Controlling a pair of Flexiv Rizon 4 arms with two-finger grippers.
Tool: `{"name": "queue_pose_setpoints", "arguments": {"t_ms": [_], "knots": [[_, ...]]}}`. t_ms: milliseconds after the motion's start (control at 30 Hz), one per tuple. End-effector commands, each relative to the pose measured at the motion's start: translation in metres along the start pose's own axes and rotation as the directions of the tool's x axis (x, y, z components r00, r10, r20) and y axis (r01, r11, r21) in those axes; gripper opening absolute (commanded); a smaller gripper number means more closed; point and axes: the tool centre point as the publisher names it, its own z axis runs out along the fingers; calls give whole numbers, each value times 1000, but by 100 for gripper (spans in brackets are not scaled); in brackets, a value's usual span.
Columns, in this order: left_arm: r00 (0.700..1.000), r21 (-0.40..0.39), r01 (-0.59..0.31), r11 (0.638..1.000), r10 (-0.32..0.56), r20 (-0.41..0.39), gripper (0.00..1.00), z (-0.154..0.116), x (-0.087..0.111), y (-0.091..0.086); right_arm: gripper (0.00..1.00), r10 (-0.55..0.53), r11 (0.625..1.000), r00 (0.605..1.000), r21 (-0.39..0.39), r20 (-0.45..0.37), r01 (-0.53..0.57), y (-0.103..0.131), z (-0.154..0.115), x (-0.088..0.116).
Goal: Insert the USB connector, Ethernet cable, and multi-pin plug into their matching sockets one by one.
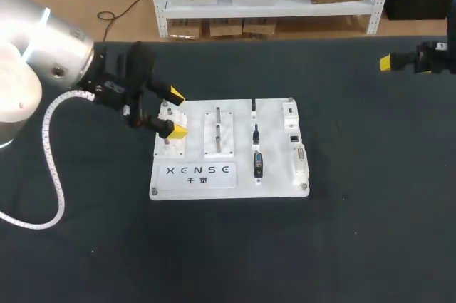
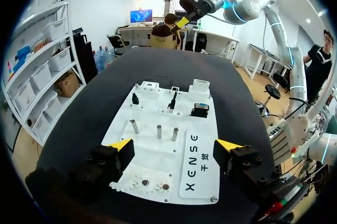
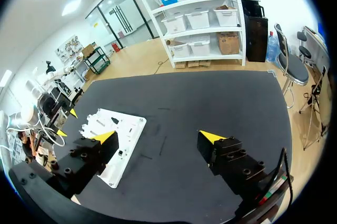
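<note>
My left gripper (image 1: pixel 176 112) hangs over the left end of the white board (image 1: pixel 274 175), jaws spread wide and holding nothing. Right of it the plugs stand in one column: what I take for the USB connector (image 1: pixel 254 105) farthest, the Ethernet cable (image 1: pixel 255 134) in the middle, and the multi-pin plug (image 1: pixel 258 164) nearest. Their sockets (image 1: pixel 300 160) line the board's right edge. I should cross over one plug and come down square, pinching its flanks. My right gripper (image 3: pixel 158 137) sits far right, jaws spread, empty.
</note>
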Motion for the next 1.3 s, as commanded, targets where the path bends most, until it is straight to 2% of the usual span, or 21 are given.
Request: {"name": "queue_pose_setpoints", "arguments": {"t_ms": [33, 167, 267, 400, 433, 700, 900, 1067, 1300], "knots": [[1000, 3, 0, 1000, 0, -2, 100, 0, 0, 1, 100, 0, 1000, 1000, 4, 0, 0, 1, 0, 0], [1000, 3, 0, 1000, 0, -2, 100, 0, 0, 1, 100, -25, 999, 998, 47, -57, 28, 18, 20, -16], [1000, 3, 0, 1000, 0, -2, 100, 0, 0, 1, 100, -15, 997, 993, 69, -117, 23, 40, 48, -28], [1000, 3, 0, 1000, 0, -2, 100, 0, 0, 1, 100, -14, 997, 985, 76, -173, 28, 65, 81, -35], [1000, 3, 0, 1000, 0, -2, 100, 0, 0, 1, 100, -10, 994, 980, 104, -201, 32, 71, 94, -35], [1000, 3, 0, 1000, 0, -2, 100, 0, 0, 1, 100, 121, 975, 938, 218, -326, -50, 101, 163, -17], [1000, 3, 0, 1000, 0, -2, 100, 0, 0, 1, 100, 141, 960, 909, 279, -393, -29, 123, 203, -7], [1000, 3, 0, 1000, 0, -2, 100, 0, 0, 1, 100, 131, 948, 887, 317, -443, 18, 137, 225, 1], [1000, 3, 0, 1000, 0, -2, 100, 0, 0, 1, 100, 166, 934, 865, 357, -473, 17, 143, 243, 18]]}}
